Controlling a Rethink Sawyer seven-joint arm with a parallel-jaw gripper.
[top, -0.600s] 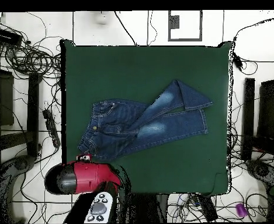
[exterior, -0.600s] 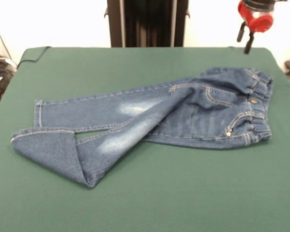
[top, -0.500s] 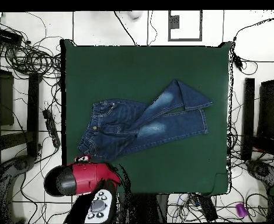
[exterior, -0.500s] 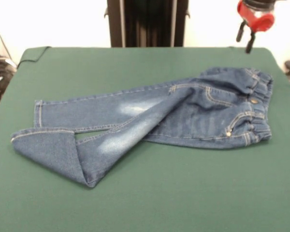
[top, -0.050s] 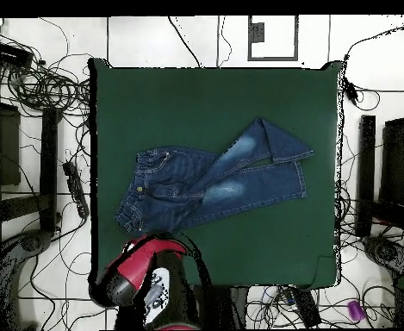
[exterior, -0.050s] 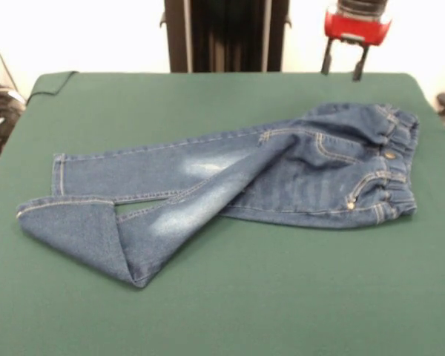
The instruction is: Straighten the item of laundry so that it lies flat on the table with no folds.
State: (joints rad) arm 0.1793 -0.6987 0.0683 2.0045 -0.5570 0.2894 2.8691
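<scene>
The item of laundry (exterior, -0.050s: 282,170), a small pair of blue jeans, lies across the green table (exterior, -0.050s: 208,96). Its elastic waistband is at the right in the front view and the legs run left. The near leg crosses the other one, and its lower end is folded over into a triangle at the lower left. From overhead, the jeans (top, -0.050s: 205,185) lie mid-table with the waistband at the left. My gripper (exterior, -0.050s: 342,68) hangs open and empty above the table's far edge, behind the waistband and clear of the cloth. The red and black arm (top, -0.050s: 149,271) overlaps the table's bottom edge just below the waistband.
Cables and dark equipment (top, -0.050s: 33,86) lie on the floor around the table in the overhead view. A dark post (exterior, -0.050s: 226,33) rises behind the table's far edge. Bare green cloth surrounds the jeans on all sides.
The gripper has shifted left along the far edge in the front view and turned so both fingers show. Overhead, the arm swung right, over the table's edge. The jeans have not moved.
</scene>
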